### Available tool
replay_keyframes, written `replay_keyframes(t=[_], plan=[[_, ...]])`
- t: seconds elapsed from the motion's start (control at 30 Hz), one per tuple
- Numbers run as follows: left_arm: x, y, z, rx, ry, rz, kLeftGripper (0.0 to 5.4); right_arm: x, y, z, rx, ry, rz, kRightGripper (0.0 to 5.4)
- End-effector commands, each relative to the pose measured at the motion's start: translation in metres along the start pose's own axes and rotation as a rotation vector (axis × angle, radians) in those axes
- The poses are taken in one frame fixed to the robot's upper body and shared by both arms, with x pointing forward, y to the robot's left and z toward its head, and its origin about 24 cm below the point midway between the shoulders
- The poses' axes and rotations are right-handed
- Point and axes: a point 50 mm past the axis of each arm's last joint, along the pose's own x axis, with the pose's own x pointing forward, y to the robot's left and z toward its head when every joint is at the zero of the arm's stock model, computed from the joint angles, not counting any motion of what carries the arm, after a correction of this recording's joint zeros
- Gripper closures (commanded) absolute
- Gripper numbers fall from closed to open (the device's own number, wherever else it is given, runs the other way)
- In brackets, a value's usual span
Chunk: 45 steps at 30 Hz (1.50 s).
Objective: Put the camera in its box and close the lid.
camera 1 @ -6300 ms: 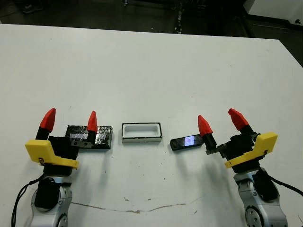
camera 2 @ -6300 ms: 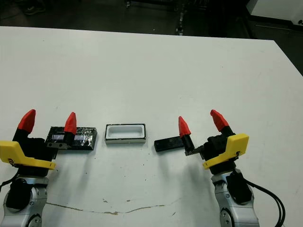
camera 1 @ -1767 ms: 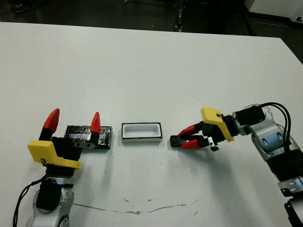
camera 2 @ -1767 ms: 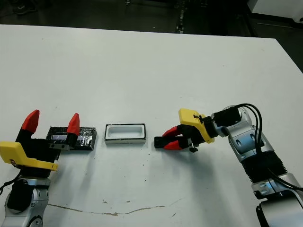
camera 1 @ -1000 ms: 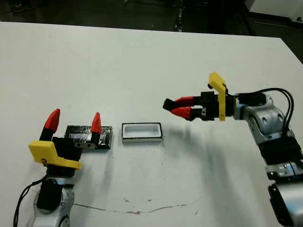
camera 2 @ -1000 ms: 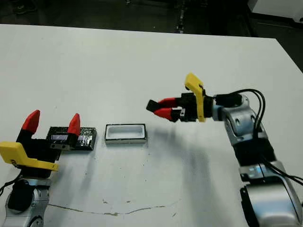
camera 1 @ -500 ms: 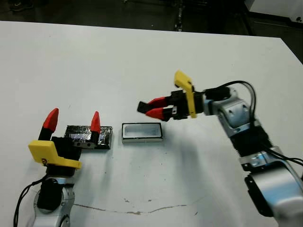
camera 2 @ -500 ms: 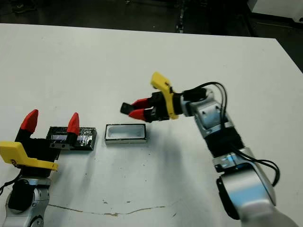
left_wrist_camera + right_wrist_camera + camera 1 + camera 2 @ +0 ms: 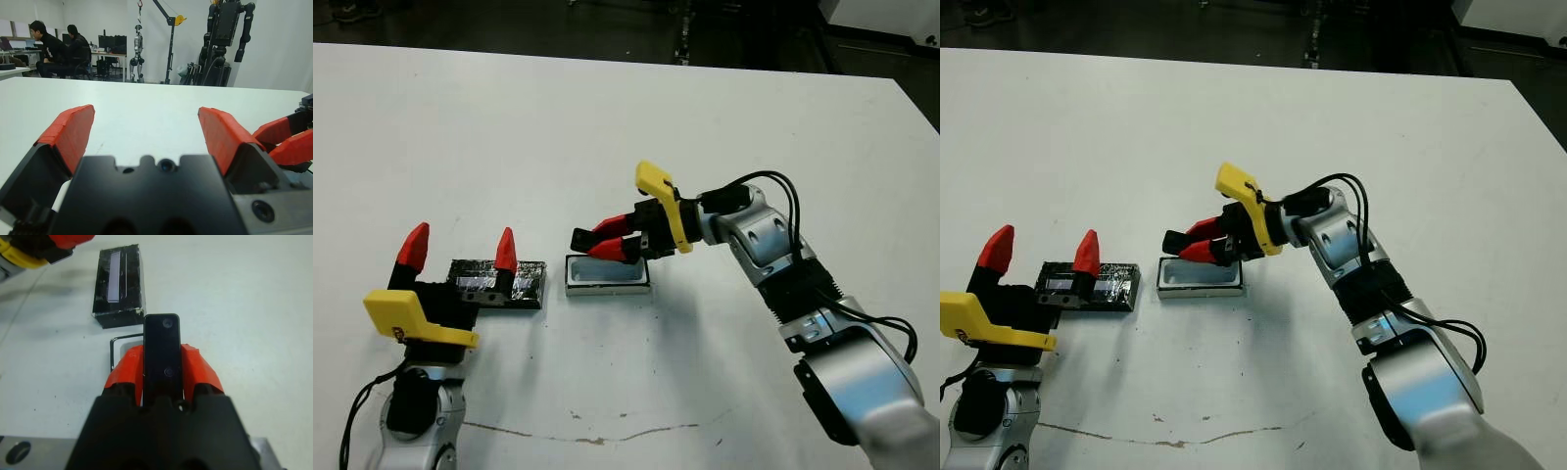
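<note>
Camera (image 9: 583, 239) now above box (image 9: 607, 285)

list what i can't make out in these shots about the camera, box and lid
- Box: in the right wrist view, the right gripper and the camera cover all but one corner.
- Lid: in the head views, the left gripper hides its near-left part.
- Camera: head views show only its tip past the fingers.
</note>
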Motion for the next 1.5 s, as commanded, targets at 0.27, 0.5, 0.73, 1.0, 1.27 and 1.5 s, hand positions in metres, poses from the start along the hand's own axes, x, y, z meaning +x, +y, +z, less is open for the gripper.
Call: replay_keyframes(t=[0.27,0.5,0.73,1.0,1.27,1.5], plan=[[-0.002,-0.001,-0.002,0.003,0.015,0.005,0.00,0.006,0.005,0.002,-0.021,0.029,0.030,3.73],[-0.002,-0.001,-0.003,0.004,0.016,0.002,0.00,0.008,0.008,0.000,-0.007,0.022,0.050,3.73],[-0.002,-0.001,-0.003,0.014,0.018,0.009,0.00,0.009,0.011,-0.004,-0.009,0.040,0.049,3.73],[-0.003,-0.001,-0.003,-0.001,0.023,0.010,0.00,0.010,0.013,-0.012,0.007,0.064,0.069,3.73],[-0.003,0.000,-0.003,0.004,0.018,-0.002,0.00,0.009,0.012,-0.019,0.012,0.098,0.056,3.73],[-0.003,0.000,-0.003,0.011,0.022,0.001,0.00,0.004,0.010,-0.023,0.002,0.114,0.034,3.73]])
